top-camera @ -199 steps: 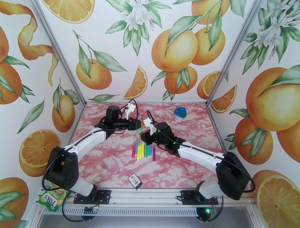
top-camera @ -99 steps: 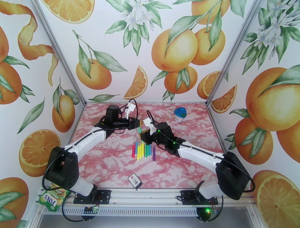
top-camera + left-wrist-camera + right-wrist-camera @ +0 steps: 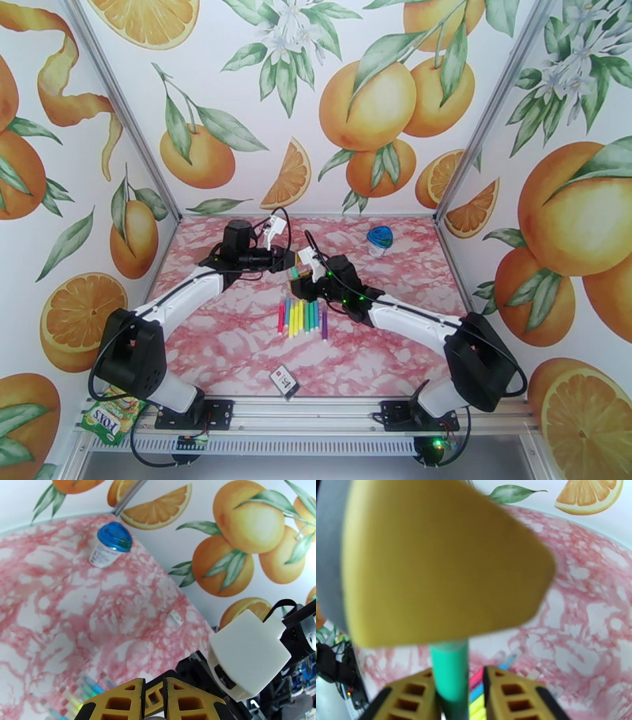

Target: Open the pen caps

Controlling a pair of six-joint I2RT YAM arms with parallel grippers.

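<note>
Several thin marker pens, pink, yellow, green, blue and purple, lie side by side mid-table; their pen caps are too small to make out. Just behind them the two grippers meet above the table. My left gripper is shut on the upper end of a green pen. In the right wrist view that end disappears behind a big blurred yellow left finger. My right gripper stands around the pen's lower shaft, open, with a gap at one finger.
A white container with a blue lid stands at the back right. A small white card lies near the front edge. A sweets packet sits by the left arm's base. Walls enclose three sides.
My left jaws have closed on the green pen's end. The right jaws have loosened around its shaft, and the right gripper has shifted slightly left and back.
</note>
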